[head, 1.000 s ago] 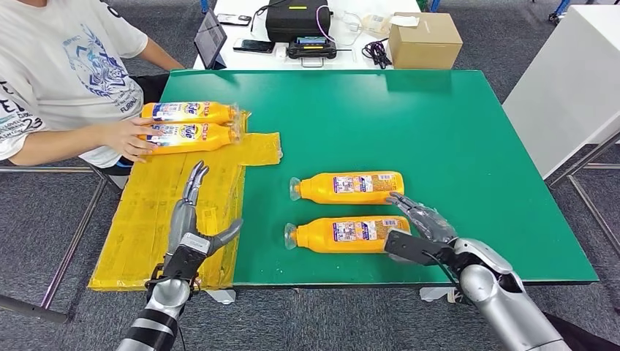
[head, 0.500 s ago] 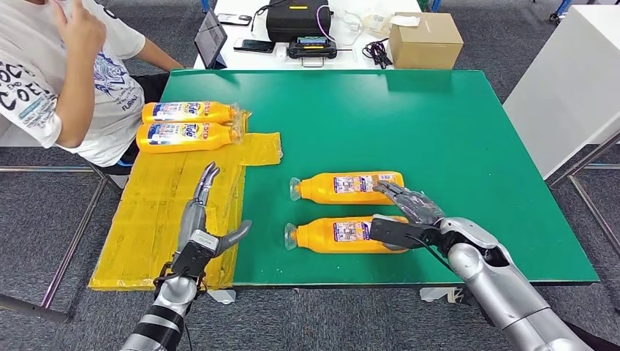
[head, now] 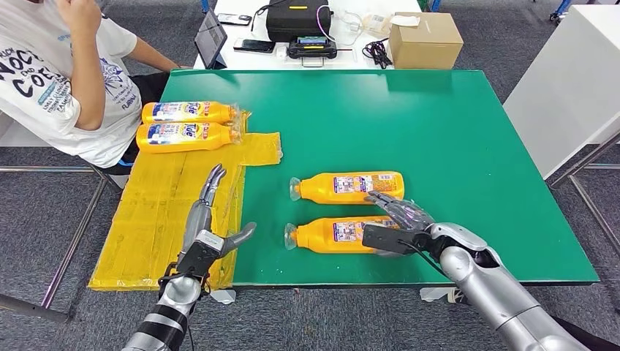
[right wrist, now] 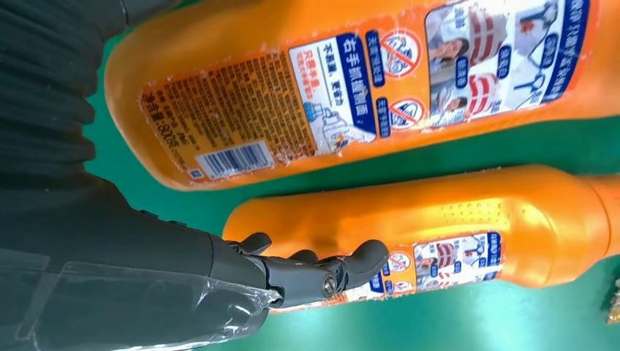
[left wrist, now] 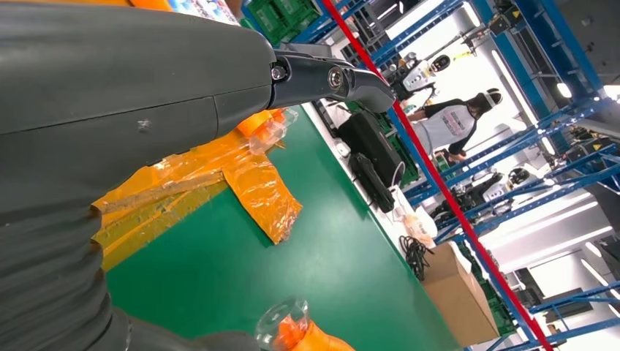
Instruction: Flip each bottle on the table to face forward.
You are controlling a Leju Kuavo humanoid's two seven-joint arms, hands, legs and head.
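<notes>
The right robot hand (head: 395, 223) lies over the base end of the nearer orange plastic bottle (head: 340, 234) on the green tabletop (head: 453, 146), its fingers (right wrist: 322, 272) open and extended above the bottles and the thumb at the near side; I judge it is placed so in order to roll the bottle over, but a firm grip is not clear from the pictures. This bottle lies on its side near the front edge, clear cap toward the left, with the small-print back label and barcode side upward, so it is not yet facing forward. The second orange plastic bottle (head: 347, 187) lies just beyond it, parallel, also with the back label up. Two more orange bottles with the blue front label (head: 186, 124) rest on the yellow crumpled plastic sheet (head: 168, 205) at the left, probably already done. The left robot hand (head: 208, 219) hovers above that sheet, holding nothing, fingers spread.
</notes>
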